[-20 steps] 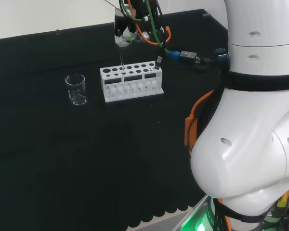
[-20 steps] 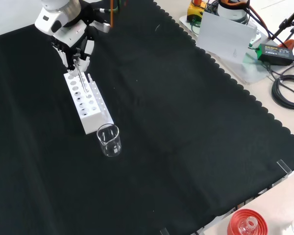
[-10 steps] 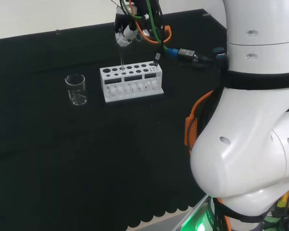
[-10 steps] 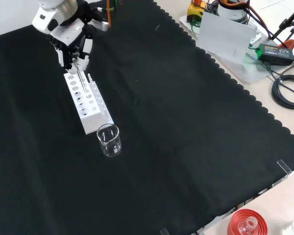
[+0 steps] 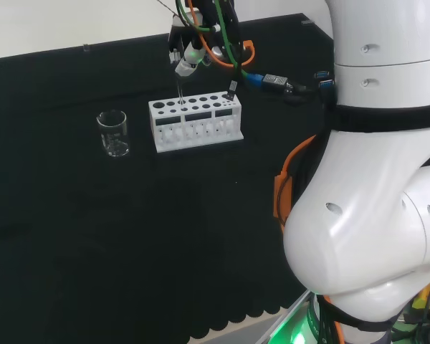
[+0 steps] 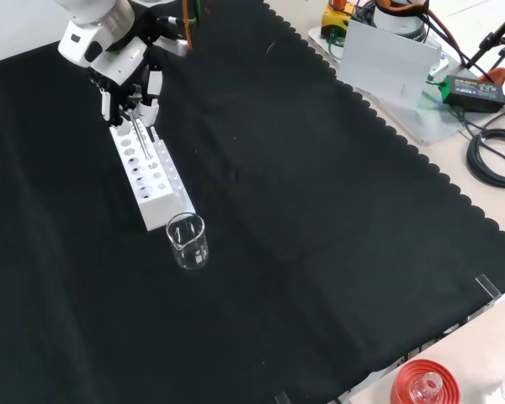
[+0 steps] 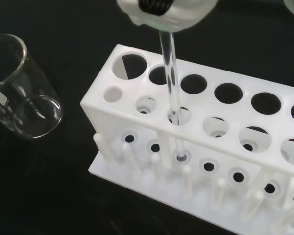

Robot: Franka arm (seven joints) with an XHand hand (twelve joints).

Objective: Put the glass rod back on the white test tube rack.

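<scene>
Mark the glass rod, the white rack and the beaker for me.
glass rod (image 7: pixel 172 93): wrist view, mid-shaft above the rack hole.
white rack (image 5: pixel 201 135): head view, front wall.
beaker (image 6: pixel 188 244): front view, glass side wall.

No words, numbers, labels or signs can be read on anything here. The white test tube rack (image 7: pixel 196 147) is plain, without numbering by its holes, and the clear beaker (image 7: pixel 17 88) beside it has no marking that can be made out. Beyond the cloth's edge in the front view, far from the rack, the white card (image 6: pixel 391 63) carries a tiny dark mark and the black power brick (image 6: pixel 470 88) a pale label, both too small to read.
</scene>
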